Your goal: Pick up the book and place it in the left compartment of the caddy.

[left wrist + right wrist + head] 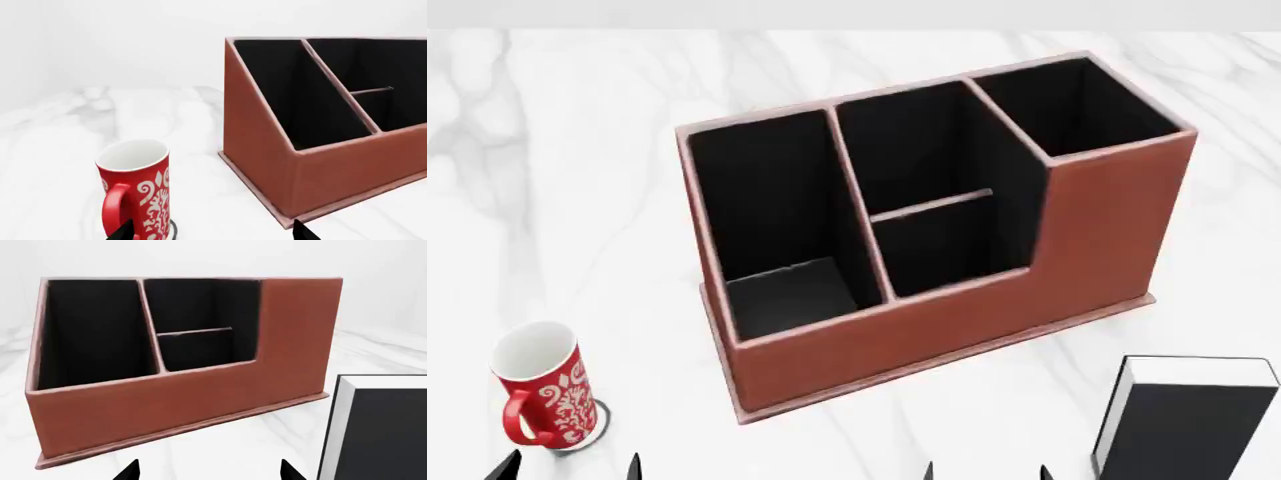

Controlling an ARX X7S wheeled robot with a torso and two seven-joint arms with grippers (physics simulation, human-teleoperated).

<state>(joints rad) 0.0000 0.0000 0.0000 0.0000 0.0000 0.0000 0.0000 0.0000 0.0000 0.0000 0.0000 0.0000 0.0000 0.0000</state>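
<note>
With its fingers spread and empty, the right gripper (985, 472) should shift right over the book (1194, 420) just beside it, then pinch its edges squarely.

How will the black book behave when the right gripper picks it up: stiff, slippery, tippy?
The book looks thick and boxy with a hard-looking cover, so probably stiff rather than floppy. Its plain black cover seems smooth, so it could slip on the marble table if nudged. Standing upright near the right gripper, it could tip over, but offers raised edges to grab.
</note>
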